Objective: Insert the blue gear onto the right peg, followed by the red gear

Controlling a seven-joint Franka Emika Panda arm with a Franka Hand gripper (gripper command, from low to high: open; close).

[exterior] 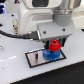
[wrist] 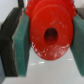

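Note:
In the exterior view my gripper hangs over the right part of the black-framed grey plate, shut on the red gear. Directly under it the wider blue gear lies on the plate, where the right peg is hidden. The left-hand pin stands free on the plate. The wrist view is filled by the red gear, its centre hole showing, clamped between two green pads. I cannot tell whether the red gear touches the blue one.
The plate rests on a white table. A black cable runs from the exterior view's left to the arm. The arm's white body fills the upper part of that view.

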